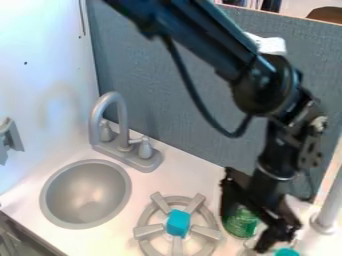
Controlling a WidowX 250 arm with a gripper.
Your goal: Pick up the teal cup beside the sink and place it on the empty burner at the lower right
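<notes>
The black gripper hangs low over the right part of the counter, its two fingers spread apart. A green can stands under it, in the gap between the fingers and partly covered by the gripper's body. I cannot tell whether the fingers touch the can. Just left of them, a blue block rests on the grey stove burner. A teal item is partly visible at the bottom edge, just below the gripper's fingertips.
On the left is a round grey sink, with a grey faucet behind it. A grey panel stands along the back. A light grey post rises from the counter at the right edge.
</notes>
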